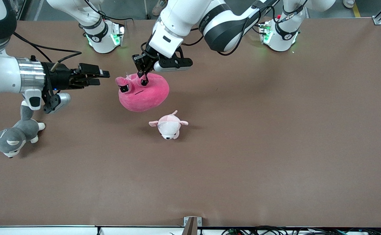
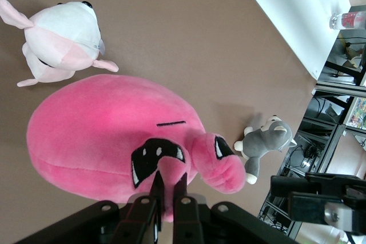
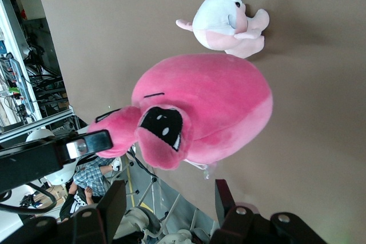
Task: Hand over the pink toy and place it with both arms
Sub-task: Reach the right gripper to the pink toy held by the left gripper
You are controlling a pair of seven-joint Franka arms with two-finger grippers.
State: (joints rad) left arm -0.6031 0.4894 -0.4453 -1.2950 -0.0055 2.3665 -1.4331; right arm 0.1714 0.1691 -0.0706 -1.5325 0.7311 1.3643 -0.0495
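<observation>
Over mid-table, a little toward the right arm's end, the pink toy [image 1: 144,93] hangs from the left gripper [image 1: 144,79], whose jaws are pinched shut on a fold of plush by the toy's eye (the left wrist view shows the two fingers [image 2: 155,190] squeezed close on that bump). On a clock face centred on the toy in the front view, the right gripper [image 1: 94,77] sits at about nine o'clock, level with it and just short of touching, jaws spread wide and empty. A small pale plush [image 1: 168,126] lies on the table at about five o'clock, and a grey plush [image 1: 13,137] near the right arm's end. This looks like the handover itself, with the transfer not yet made. Next, the right gripper likely needs to close on the toy's free side before the left lets go; releasing early would drop it.
</observation>
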